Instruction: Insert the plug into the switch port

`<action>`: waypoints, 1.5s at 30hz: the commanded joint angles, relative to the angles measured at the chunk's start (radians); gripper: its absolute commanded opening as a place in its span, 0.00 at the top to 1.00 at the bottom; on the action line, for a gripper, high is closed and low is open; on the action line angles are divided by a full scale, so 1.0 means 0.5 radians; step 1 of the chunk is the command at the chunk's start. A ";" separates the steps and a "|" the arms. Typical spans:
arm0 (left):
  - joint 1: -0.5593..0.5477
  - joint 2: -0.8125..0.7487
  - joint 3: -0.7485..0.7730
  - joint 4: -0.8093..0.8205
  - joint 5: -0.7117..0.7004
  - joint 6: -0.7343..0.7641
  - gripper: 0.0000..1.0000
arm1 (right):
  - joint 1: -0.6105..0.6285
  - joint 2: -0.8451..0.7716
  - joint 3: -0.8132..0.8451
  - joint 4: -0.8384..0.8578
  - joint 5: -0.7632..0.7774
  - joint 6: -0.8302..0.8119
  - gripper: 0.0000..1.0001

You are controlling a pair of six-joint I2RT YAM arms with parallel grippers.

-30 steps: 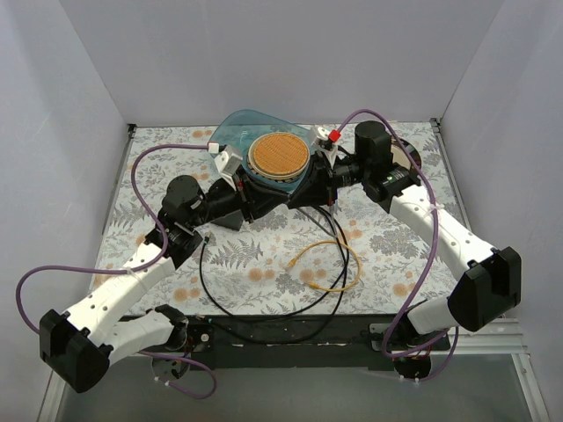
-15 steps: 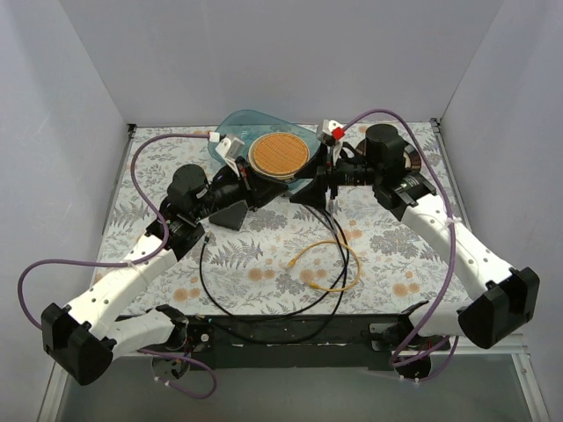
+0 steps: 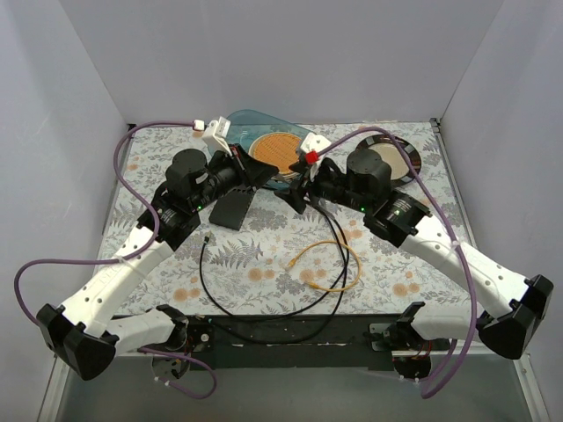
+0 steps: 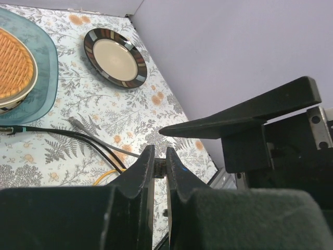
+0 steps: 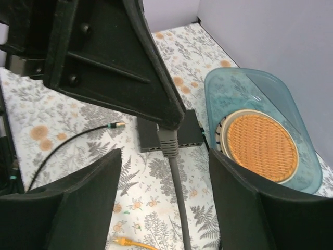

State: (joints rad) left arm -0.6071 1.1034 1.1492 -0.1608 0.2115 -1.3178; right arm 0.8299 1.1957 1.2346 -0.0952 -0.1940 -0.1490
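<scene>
Right wrist view: the right pincer [image 5: 164,156] stands with its two fingers wide apart and nothing between them but air and, farther out, a grey cable. Just ahead of those fingers the left pincer [image 5: 174,121] reaches in from above, and the plug [image 5: 167,141], a grey booted connector, hangs from its tip with the cable trailing down toward the right pincer's gap. Beyond the plug lies the switch [image 5: 191,133], flat on the flowered cloth (its socket edge faces the right pincer). From here the plug overlaps that edge, and I cannot tell whether they touch. Off the right pincer's right finger sits a teal tray [image 5: 291,104] holding a wicker disc [image 5: 260,146]. Off its left finger a black cable [image 5: 67,143] ends in a loose connector on the cloth.

In the left wrist view the left pincer's fingers are pressed together on a small piece at their tips, and a striped plate [image 4: 115,57] lies well beyond them.

From the top view the two pincers meet tip to tip near the tray. The switch sits on the near side of the left pincer, under its wrist rather than at its tip. A yellow cable [image 3: 330,264] is coiled on the near side of the right pincer, toward the arm bases.
</scene>
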 commanded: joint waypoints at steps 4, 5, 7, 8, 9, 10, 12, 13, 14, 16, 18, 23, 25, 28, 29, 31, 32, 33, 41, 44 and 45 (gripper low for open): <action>-0.007 0.024 0.070 -0.074 -0.006 -0.037 1.00 | 0.123 0.087 0.034 0.120 0.492 -0.141 0.39; -0.007 0.027 0.067 -0.068 0.015 -0.034 1.00 | 0.123 0.087 0.025 0.129 0.498 -0.141 0.40; -0.007 0.030 0.067 -0.068 0.031 -0.034 1.00 | 0.126 0.066 -0.002 0.160 0.529 -0.147 0.42; -0.007 0.030 0.064 -0.062 0.037 -0.024 1.00 | 0.126 0.060 -0.009 0.172 0.541 -0.147 0.44; -0.007 0.030 0.061 -0.059 0.040 -0.027 1.00 | 0.129 0.045 -0.021 0.169 0.544 -0.150 0.46; -0.007 0.030 0.061 -0.056 0.040 -0.024 1.00 | 0.129 0.038 -0.039 0.172 0.547 -0.150 0.49; -0.007 0.030 0.055 -0.053 0.040 -0.018 1.00 | 0.126 0.023 -0.055 0.233 0.532 -0.153 0.55; -0.007 0.027 0.055 -0.053 0.040 -0.018 1.00 | 0.126 0.020 -0.058 0.236 0.523 -0.159 0.58; -0.007 0.027 0.052 -0.047 0.043 -0.021 1.00 | 0.126 0.020 -0.055 0.230 0.508 -0.162 0.61; -0.007 0.027 0.049 -0.037 0.055 -0.018 1.00 | 0.126 0.038 -0.043 0.212 0.498 -0.174 0.64; -0.007 0.024 0.039 -0.019 0.065 -0.027 1.00 | 0.126 0.057 -0.033 0.203 0.480 -0.178 0.72; -0.007 0.017 0.039 -0.010 0.086 -0.012 1.00 | 0.126 0.069 -0.036 0.200 0.437 -0.187 0.99; -0.007 0.011 0.027 0.006 0.098 0.000 1.00 | 0.129 0.072 -0.033 0.193 0.428 -0.193 0.99; -0.007 0.002 -0.010 0.042 0.083 0.034 0.78 | 0.126 0.081 -0.036 0.193 0.416 -0.211 0.99; -0.007 -0.001 -0.016 0.052 0.044 0.046 0.44 | 0.126 0.078 -0.039 0.193 0.419 -0.220 0.99; -0.007 -0.007 -0.046 0.036 -0.064 0.065 0.26 | 0.126 0.081 -0.058 0.132 0.419 -0.230 0.99; -0.007 -0.001 -0.050 -0.003 -0.210 0.098 0.17 | 0.126 0.087 -0.061 0.111 0.416 -0.233 0.99; -0.004 0.011 -0.047 -0.043 -0.290 0.117 0.14 | 0.126 0.100 -0.067 0.105 0.413 -0.242 0.99; 0.198 0.103 -0.101 -0.277 -0.785 0.280 0.02 | 0.117 0.250 -0.180 0.061 0.247 -0.245 0.99; 0.465 0.112 -0.246 -0.216 -0.577 0.237 0.02 | 0.104 0.335 -0.220 0.098 0.167 -0.230 0.99; 0.536 0.125 -0.316 -0.194 -0.501 0.218 0.02 | 0.098 0.366 -0.220 0.095 0.143 -0.230 0.99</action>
State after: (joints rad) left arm -0.4713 1.1572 1.0748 -0.2504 -0.0685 -1.2114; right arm 0.8898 1.3327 1.1442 -0.0727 -0.0528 -0.2653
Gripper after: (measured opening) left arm 0.981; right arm 0.065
